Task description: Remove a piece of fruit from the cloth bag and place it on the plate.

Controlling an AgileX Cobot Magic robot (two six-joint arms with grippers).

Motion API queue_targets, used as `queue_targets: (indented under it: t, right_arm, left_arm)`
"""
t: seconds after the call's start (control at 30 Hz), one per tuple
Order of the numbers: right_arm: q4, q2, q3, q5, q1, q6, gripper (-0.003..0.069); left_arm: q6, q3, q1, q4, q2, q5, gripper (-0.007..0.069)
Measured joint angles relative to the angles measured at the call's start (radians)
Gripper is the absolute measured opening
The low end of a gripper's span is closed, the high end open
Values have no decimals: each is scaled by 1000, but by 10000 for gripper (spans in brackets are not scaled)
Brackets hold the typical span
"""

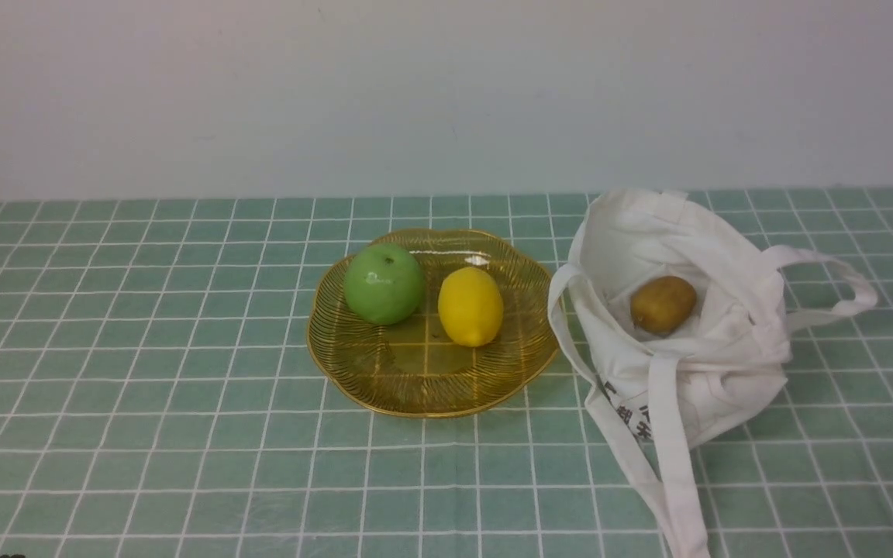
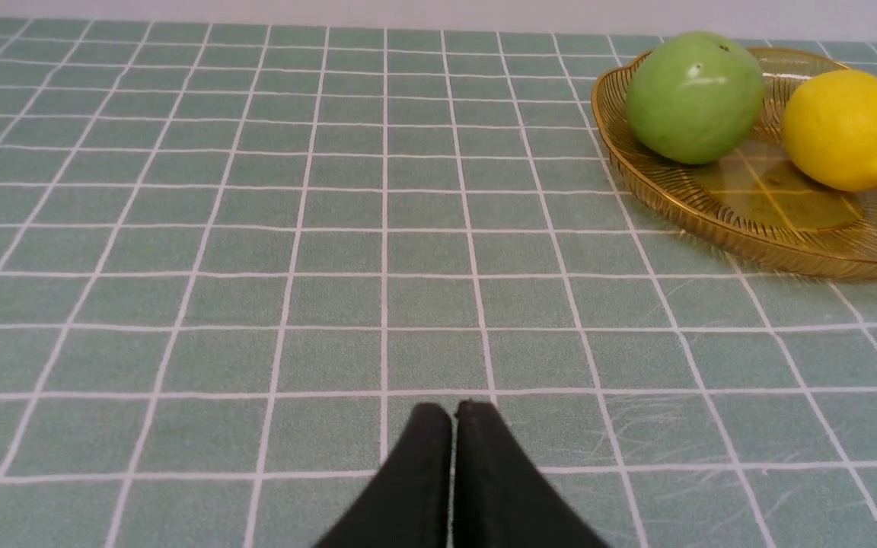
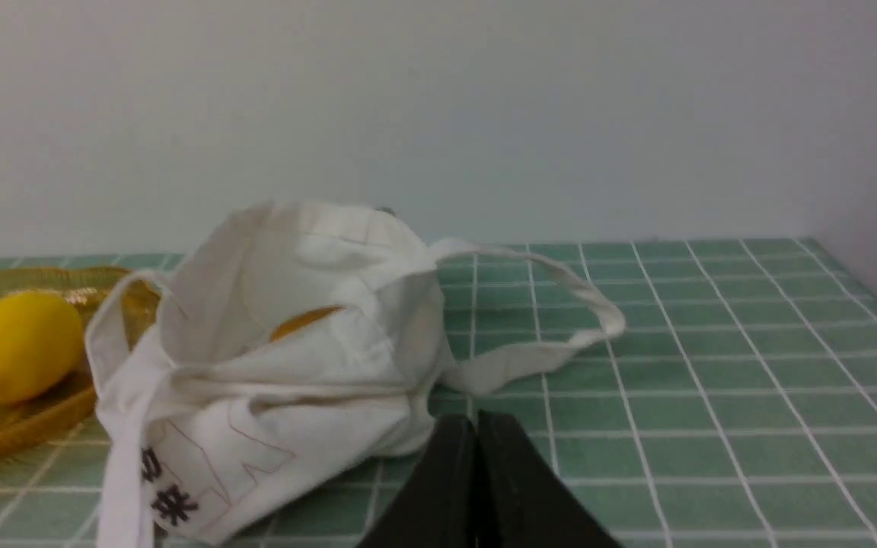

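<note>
While lemon [image 1: 470, 306] rests on plate [image 1: 353, 364], left claw [image 2: 452, 411] closed empty, right claw [image 3: 476, 422] likewise.

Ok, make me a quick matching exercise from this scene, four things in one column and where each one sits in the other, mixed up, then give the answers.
Things:
1. lemon
2. brown fruit
3. green apple
4. plate

Places:
A. inside the cloth bag
B. on the plate, the bag side
C. directly on the checked tablecloth
D. on the plate, the side away from the bag

Pairs: 1-B, 2-A, 3-D, 4-C
</note>
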Motion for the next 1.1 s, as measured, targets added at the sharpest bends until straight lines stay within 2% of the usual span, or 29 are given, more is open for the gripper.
queue_targets:
  t: [0.2,0.5,1.1]
  right_arm:
    - [-6,0,-2,75,-29,-2,-14]
    - [-7,0,-2,77,63,-5,-14]
    - [-7,0,-2,77,66,-5,-14]
  left_arm:
    - [0,0,0,0,0,0,-8]
    - [0,0,0,0,0,0,-8]
    - [0,0,0,0,0,0,-8]
